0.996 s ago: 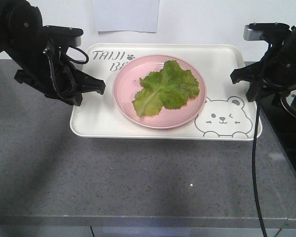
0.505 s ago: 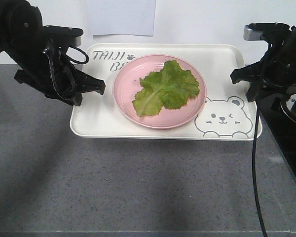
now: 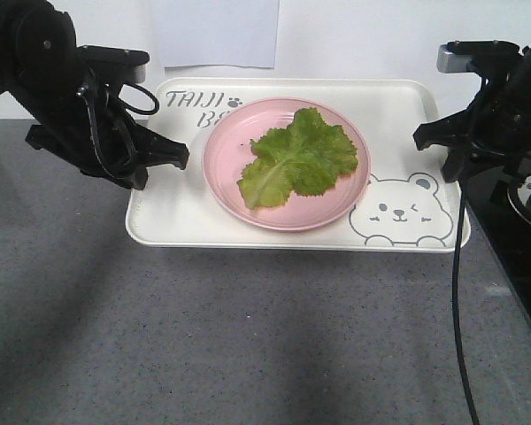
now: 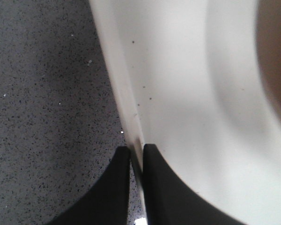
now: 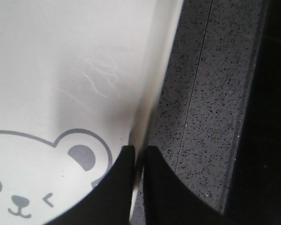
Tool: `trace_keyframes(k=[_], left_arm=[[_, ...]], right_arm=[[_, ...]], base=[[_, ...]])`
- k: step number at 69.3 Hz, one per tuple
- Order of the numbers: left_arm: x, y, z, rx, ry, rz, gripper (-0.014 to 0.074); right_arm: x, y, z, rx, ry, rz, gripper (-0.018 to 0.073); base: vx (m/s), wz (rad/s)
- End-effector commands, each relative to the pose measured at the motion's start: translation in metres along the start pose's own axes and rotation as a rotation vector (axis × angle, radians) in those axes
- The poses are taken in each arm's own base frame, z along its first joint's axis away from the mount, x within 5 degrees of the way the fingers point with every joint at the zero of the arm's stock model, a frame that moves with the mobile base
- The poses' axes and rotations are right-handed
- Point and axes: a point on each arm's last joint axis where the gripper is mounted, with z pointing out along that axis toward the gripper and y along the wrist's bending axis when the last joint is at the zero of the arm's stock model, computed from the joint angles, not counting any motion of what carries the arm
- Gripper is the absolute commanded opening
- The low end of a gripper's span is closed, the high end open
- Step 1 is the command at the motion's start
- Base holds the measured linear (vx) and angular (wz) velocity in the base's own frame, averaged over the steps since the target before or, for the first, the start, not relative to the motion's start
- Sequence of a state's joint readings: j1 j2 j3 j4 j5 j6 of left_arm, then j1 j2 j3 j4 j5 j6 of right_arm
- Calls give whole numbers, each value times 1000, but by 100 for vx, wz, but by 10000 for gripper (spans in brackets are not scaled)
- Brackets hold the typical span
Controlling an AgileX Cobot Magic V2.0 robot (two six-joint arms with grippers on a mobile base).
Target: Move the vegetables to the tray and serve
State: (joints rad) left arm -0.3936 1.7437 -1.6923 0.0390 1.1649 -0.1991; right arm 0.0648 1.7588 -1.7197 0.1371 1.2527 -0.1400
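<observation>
Lettuce first: the ruffled bright green lettuce leaf (image 3: 296, 158) with its paler rib sits on the round pink plate (image 3: 226, 181), and that plate is already on the big cream rectangular tray with the winking bear (image 3: 173, 221), centre of the front view, held up above the speckled grey bench (image 3: 248, 336).

What we reckon the next bit hinges on: the tray's long axis runs left to right across the frame, with one arm at each short end. Our left claw (image 4: 136, 154) is pinched onto the tray's rim at the frame's left edge, and our right claw (image 5: 139, 157) is clamped on the rim beside the bear's ear. Both sit about level, so the tray should stay flat, we think.

Leaf looks fresh, lying flat, well inside the plate.
</observation>
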Motion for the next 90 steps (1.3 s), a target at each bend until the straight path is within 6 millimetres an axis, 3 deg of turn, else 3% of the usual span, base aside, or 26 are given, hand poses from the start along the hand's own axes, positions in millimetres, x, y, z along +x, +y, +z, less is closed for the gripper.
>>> trace_keyframes(k=[1,90], left_arm=[[-7,-5,-32,49,-149,19,-6],[-7,-5,-32,49,-149,19,-6]], right_arm=[[2,8,-30,-27,-62,-45,-6],[2,8,-30,-27,-62,-45,-6]], base=[[3,0],[3,1]])
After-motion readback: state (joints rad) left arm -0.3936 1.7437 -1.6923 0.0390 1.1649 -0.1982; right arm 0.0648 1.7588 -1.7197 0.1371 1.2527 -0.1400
